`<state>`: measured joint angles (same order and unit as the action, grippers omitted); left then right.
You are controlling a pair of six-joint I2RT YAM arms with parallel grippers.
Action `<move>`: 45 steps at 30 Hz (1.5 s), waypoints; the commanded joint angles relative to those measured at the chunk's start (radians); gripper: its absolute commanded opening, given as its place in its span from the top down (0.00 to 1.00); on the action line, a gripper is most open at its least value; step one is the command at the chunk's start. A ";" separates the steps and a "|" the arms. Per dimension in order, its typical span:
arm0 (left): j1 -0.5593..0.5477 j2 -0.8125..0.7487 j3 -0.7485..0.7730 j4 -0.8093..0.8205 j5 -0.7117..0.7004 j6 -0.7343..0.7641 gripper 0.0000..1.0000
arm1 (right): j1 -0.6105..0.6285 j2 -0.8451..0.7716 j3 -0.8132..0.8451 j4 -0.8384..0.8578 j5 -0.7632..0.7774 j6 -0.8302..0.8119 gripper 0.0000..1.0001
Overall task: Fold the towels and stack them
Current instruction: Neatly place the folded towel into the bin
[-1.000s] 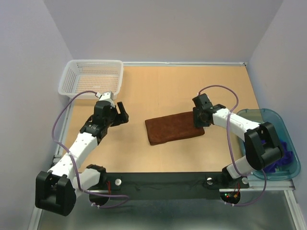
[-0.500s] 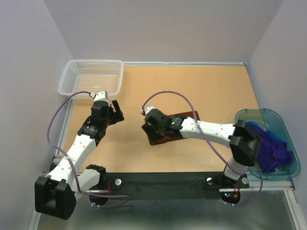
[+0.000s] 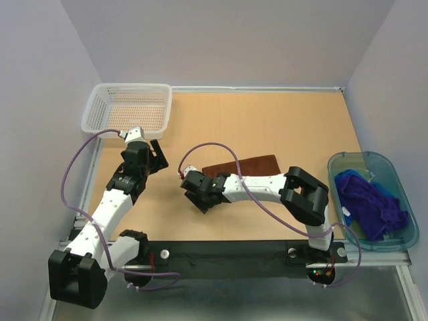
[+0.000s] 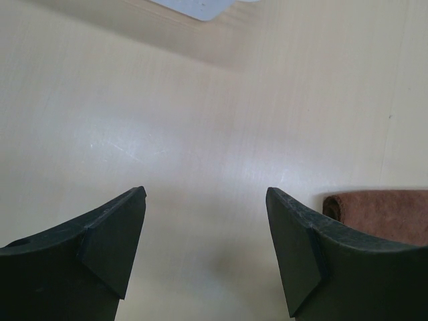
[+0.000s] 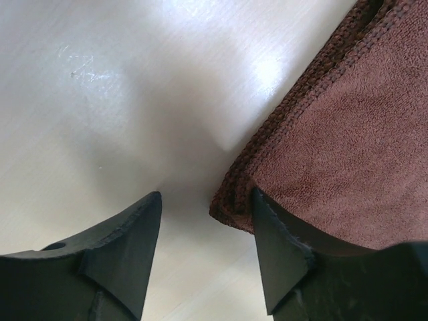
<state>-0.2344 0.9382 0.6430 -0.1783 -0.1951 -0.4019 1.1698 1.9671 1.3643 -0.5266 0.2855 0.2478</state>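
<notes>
Reaching leftward, right gripper (image 5: 206, 194) spread at rust-brown towel (image 5: 334, 134) corner, left gripper (image 4: 206, 194) spread above table (image 4: 200, 100)

No readable text, label, brand, number or sign in any of three views.
</notes>
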 commanded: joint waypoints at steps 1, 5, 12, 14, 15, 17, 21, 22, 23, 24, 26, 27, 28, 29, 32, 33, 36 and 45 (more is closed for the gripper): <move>0.009 -0.006 0.026 0.011 -0.010 -0.005 0.16 | 0.024 0.030 0.019 -0.026 0.050 -0.004 0.41; 0.015 -0.004 0.026 0.013 -0.001 -0.003 0.16 | 0.031 0.056 0.004 -0.049 0.076 0.021 0.42; 0.020 0.005 0.024 0.020 0.025 0.000 0.16 | 0.030 0.076 -0.053 -0.069 0.214 0.068 0.51; 0.020 0.010 0.023 0.023 0.034 0.003 0.16 | 0.031 0.082 -0.065 -0.072 0.242 0.067 0.52; 0.020 0.013 0.021 0.023 0.040 0.002 0.17 | 0.030 0.085 -0.068 -0.073 0.257 0.068 0.52; 0.020 0.025 0.023 0.023 0.049 0.005 0.17 | 0.031 0.087 -0.071 -0.073 0.270 0.076 0.52; 0.020 0.036 0.023 0.023 0.059 0.006 0.17 | 0.031 0.081 -0.068 -0.073 0.274 0.082 0.50; 0.020 0.037 0.023 0.025 0.059 0.006 0.17 | 0.031 0.081 -0.067 -0.075 0.273 0.077 0.48; 0.020 0.040 0.023 0.023 0.062 0.006 0.17 | 0.031 0.081 -0.065 -0.076 0.265 0.073 0.48; 0.020 0.042 0.023 0.023 0.062 0.006 0.17 | 0.031 0.081 -0.065 -0.076 0.256 0.071 0.48; 0.020 0.047 0.023 0.025 0.065 0.008 0.17 | 0.031 0.081 -0.067 -0.076 0.219 0.068 0.49; 0.020 0.051 0.023 0.023 0.065 0.008 0.17 | 0.031 0.084 -0.067 -0.076 0.204 0.065 0.51; 0.020 0.051 0.021 0.023 0.066 0.008 0.17 | 0.031 0.087 -0.065 -0.076 0.190 0.064 0.52; 0.020 0.053 0.023 0.026 0.069 0.009 0.17 | 0.031 0.095 -0.067 -0.076 0.175 0.062 0.55; 0.020 0.062 0.020 0.030 0.088 0.011 0.17 | 0.031 0.104 -0.070 -0.078 0.126 0.050 0.68; 0.020 0.066 0.020 0.031 0.101 0.011 0.17 | 0.030 0.108 -0.071 -0.078 0.112 0.048 0.73; 0.020 0.089 0.012 0.048 0.155 0.002 0.17 | 0.030 0.104 -0.074 -0.076 0.101 0.042 0.99; 0.018 0.126 -0.061 0.128 0.393 -0.181 0.15 | -0.070 -0.048 -0.122 0.045 -0.023 0.038 1.00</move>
<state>-0.2203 1.0645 0.6144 -0.1226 0.0700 -0.4816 1.1728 1.9575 1.3140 -0.4881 0.4118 0.2760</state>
